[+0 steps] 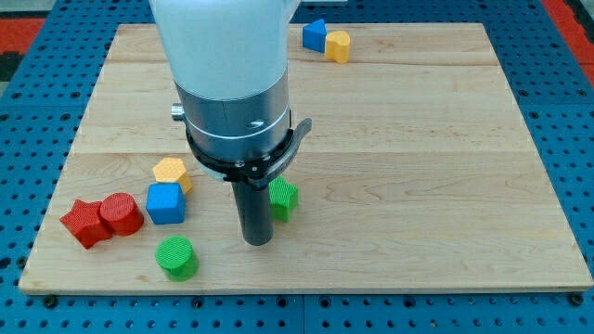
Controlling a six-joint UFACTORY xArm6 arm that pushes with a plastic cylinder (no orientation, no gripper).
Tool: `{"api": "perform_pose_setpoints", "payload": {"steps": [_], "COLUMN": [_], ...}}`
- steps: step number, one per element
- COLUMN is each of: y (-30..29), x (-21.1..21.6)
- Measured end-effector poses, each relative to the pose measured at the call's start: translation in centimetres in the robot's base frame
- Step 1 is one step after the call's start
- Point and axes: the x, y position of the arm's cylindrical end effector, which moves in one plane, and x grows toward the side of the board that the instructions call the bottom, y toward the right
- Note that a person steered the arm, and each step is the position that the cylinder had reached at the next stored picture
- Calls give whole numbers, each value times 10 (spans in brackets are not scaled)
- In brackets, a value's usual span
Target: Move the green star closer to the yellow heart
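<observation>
The green star lies low on the board near its middle, partly hidden behind my rod. My tip rests on the board just to the lower left of the star, and the rod touches or nearly touches the star's left side. The yellow heart sits far off at the view's top edge of the board, right of centre, right beside a blue triangular block. The arm's big white and grey body hides the board behind it.
At the view's lower left lie a yellow hexagon, a blue cube, a red cylinder and a red star. A green cylinder stands near the wooden board's bottom edge.
</observation>
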Motion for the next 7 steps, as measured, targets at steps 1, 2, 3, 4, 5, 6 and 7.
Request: {"api": "perform_pose_setpoints", "payload": {"steps": [1, 2, 3, 4, 5, 6, 7], "y": [9, 11, 11, 11, 11, 11, 16], "x": [0, 0, -4, -23, -37, -42, -43]}}
